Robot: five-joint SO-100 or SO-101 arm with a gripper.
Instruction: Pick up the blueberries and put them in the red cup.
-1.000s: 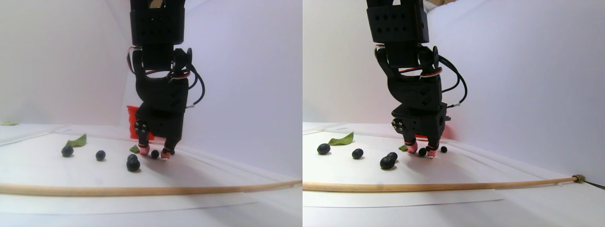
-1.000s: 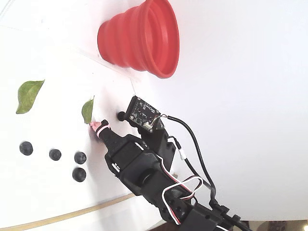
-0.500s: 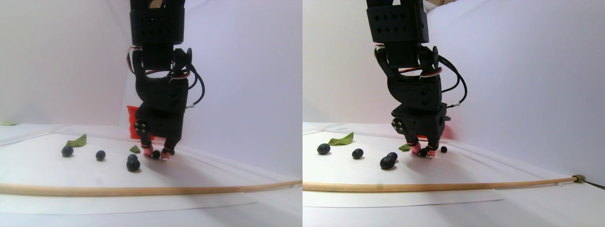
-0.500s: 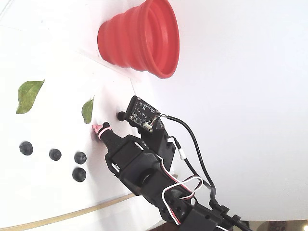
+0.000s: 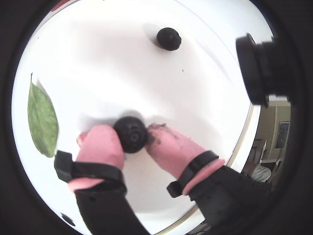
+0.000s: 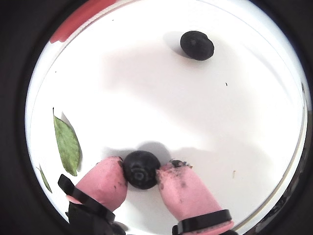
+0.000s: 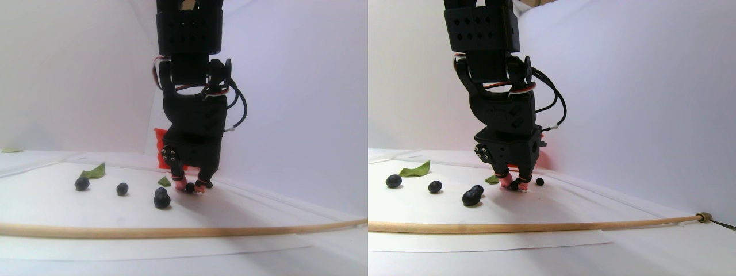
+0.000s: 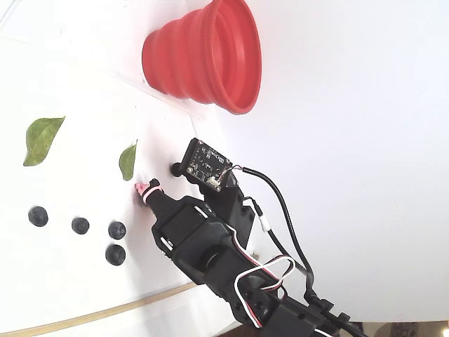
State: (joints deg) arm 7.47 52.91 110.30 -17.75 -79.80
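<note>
Pink claw (image 5: 132, 142) tips squeeze one blueberry (image 5: 131, 134) down on the white worktop (image 5: 122, 63). From this berry, the red cup (image 8: 207, 56) sits well apart, past the small green leaf (image 8: 128, 161).

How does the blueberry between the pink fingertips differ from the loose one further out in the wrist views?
The gripped blueberry is pinched between both pink fingertips of the gripper, while the loose blueberry lies alone on the white surface, touching nothing else. The gripped blueberry sits close to the green leaf; the loose blueberry lies well away from it. Both are small, round and blue-black.
</note>
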